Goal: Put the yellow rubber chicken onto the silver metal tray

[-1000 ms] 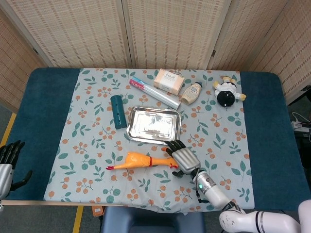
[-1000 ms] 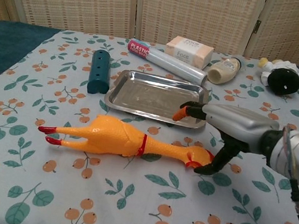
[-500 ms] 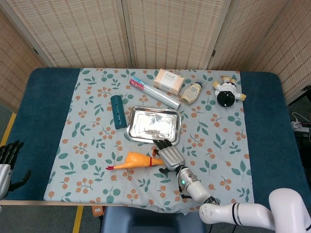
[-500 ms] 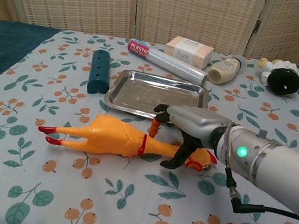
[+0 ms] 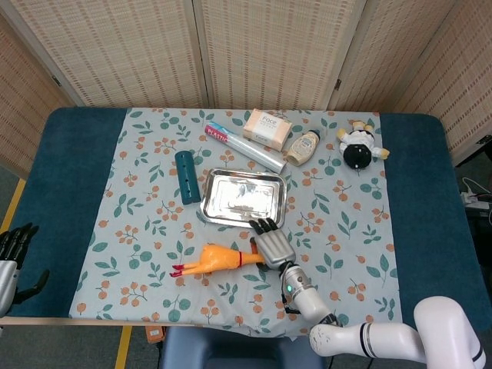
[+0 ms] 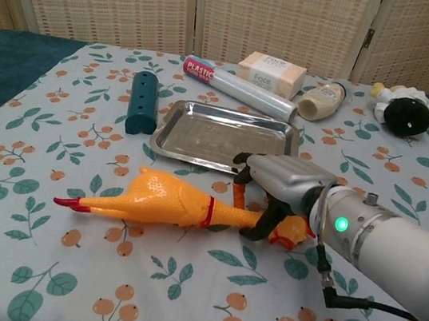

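The yellow rubber chicken [image 5: 215,260] [image 6: 160,198] lies on the floral cloth near the front edge, red feet to the left, head to the right. My right hand [image 5: 273,244] [image 6: 280,182] covers its neck and head end, and its fingers curl down around the neck and grip it. The chicken's body looks tipped up slightly. Just behind the hand, the silver metal tray [image 5: 244,197] [image 6: 222,137] holds nothing. My left hand [image 5: 15,257] hangs off the table's front left corner, fingers apart and holding nothing; only the head view shows it.
A teal cylinder [image 5: 187,177] [image 6: 142,101] lies left of the tray. Behind the tray lie a plastic wrap roll [image 5: 244,146], a soap box [image 5: 267,128] and a small bottle [image 5: 304,147]. A black and white plush toy [image 5: 360,146] sits at the back right.
My right hand moved left onto the chicken's neck and closed around it. The chicken turned and its body tipped up, with the feet swinging slightly.
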Controlling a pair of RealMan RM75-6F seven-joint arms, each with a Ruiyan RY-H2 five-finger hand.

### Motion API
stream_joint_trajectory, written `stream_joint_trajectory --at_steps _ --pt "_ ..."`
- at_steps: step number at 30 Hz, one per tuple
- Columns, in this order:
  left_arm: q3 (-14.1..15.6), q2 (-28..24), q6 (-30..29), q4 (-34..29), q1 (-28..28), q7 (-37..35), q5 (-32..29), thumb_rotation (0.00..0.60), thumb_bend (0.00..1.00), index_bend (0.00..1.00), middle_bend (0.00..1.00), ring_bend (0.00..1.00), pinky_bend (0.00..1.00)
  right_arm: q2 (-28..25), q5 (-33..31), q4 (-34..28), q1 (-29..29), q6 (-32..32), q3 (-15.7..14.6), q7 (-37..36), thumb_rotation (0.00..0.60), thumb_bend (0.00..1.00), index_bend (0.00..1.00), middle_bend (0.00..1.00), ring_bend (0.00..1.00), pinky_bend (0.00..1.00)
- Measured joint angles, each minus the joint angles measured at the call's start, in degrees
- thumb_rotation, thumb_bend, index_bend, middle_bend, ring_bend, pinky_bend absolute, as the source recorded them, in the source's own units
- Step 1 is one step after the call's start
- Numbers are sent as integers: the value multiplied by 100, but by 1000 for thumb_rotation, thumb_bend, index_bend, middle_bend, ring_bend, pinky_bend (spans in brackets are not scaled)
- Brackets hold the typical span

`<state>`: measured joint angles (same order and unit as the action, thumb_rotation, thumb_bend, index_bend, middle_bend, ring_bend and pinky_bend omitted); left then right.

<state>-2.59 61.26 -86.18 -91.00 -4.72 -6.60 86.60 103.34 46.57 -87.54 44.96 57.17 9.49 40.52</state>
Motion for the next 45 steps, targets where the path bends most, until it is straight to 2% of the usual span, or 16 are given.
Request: stream_joint_trajectory --at_steps 1,8,12,16,20,26,35,39,45 --pt "6 0 -6 4 5 -10 4 600 382 0 0 0 22 7 44 -18 -3 75 -2 0 600 285 736 225 101 198" --pt "6 0 -54 29 17 -71 49 600 400 0 0 0 22 1 635 -120 -99 484 -5 -269 600 288 860 483 530 764" --pt "12 46 -138 92 9 -137 191 600 407 0 0 0 41 -24 1129 -133 -190 648 -16 -665 600 304 926 560 683 964" --pt "19 137 -266 187 -10 -360 392 600 406 0 0 0 114 -86 1544 -142 -282 734 -35 -1094 600 312 939 613 772 1000" --pt "51 271 -392 313 -56 -590 697 600 371 0 0 0 147 -159 1777 -171 -334 735 -43 -1342 600 316 943 621 782 1000" --pt "191 394 -290 387 -298 -1383 1119 600 356 0 0 0 156 -196 1991 -232 -392 763 32 -1737 600 316 943 622 784 1000" --pt "284 301 1066 -200 -1088 -1526 1126 600 344 0 0 0 102 -36 2130 -280 -487 918 280 -2167 600 316 944 623 784 1000" --pt "205 448 1449 -367 -1347 -1186 893 600 324 0 0 0 94 73 2050 -292 -462 909 415 -2208 600 316 945 623 784 1000" --pt "-44 855 1960 -527 -1756 -1115 391 600 313 0 0 0 81 331 1878 -277 -370 892 624 -2177 600 316 945 624 786 1000"
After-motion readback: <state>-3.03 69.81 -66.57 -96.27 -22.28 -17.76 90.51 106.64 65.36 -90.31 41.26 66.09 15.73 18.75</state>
